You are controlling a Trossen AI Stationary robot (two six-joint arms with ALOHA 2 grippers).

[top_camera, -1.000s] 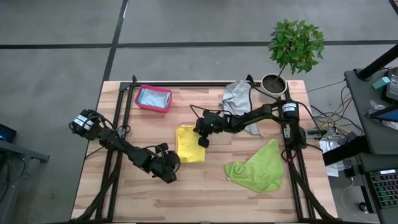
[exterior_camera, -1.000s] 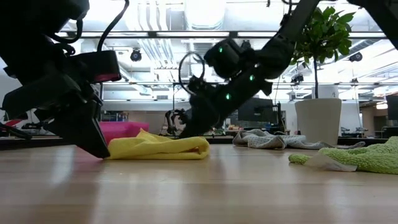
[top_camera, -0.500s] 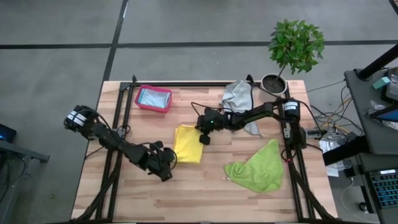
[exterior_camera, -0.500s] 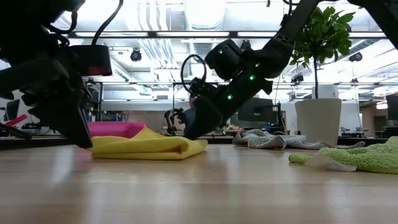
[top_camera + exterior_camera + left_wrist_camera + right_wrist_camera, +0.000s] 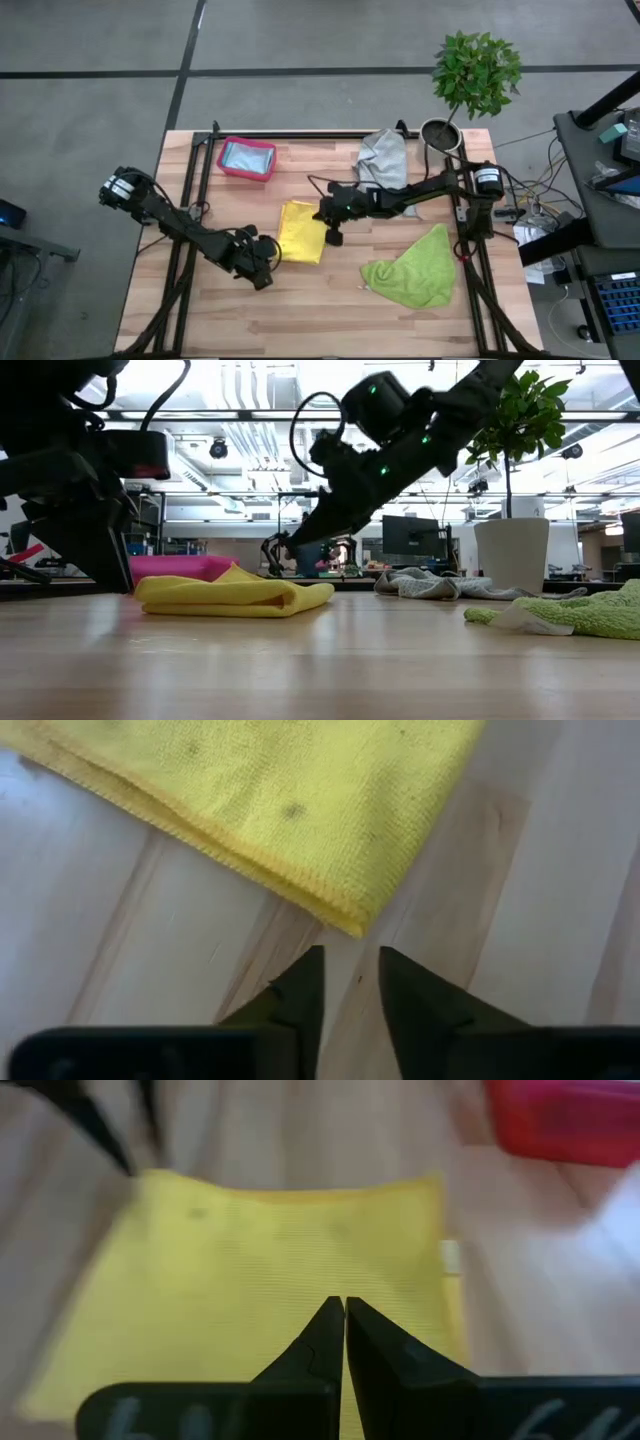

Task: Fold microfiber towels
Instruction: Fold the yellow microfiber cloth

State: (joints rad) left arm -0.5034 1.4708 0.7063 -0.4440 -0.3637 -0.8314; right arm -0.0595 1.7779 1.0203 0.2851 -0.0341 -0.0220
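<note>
Our left gripper [image 5: 346, 982] sits low on the wooden table [image 5: 300, 310], just off the near left corner of the folded yellow microfiber towel [image 5: 302, 231], its 2 dark fingers parted by a narrow gap with nothing between them and the cloth's corner just ahead of the tips. Our right gripper [image 5: 344, 1330] hangs over that towel's right edge with its fingers pressed together and empty. As we judge it, 1 towel is done: the yellow one lies flat and doubled near the middle of the table, a clean folded edge showing in the left wrist view. Still to do, the crumpled lime green microfiber towel [image 5: 413, 268] lies well to the right of the yellow towel and nearer the front, and the rumpled grey microfiber towel [image 5: 385, 160] lies beyond the yellow towel to the right, next to the potted green plant [image 5: 470, 80]. The pink-red rectangular plastic bin [image 5: 247, 158], beyond the yellow towel to the left, holds something light blue, though we cannot tell how neatly it lies. We see only 1 yellow towel. Compared with 1 second ago, our left gripper has moved a little to the left and has parted its fingers, the towel looks flatter in the low view, and our right gripper has lifted clear of the cloth.
</note>
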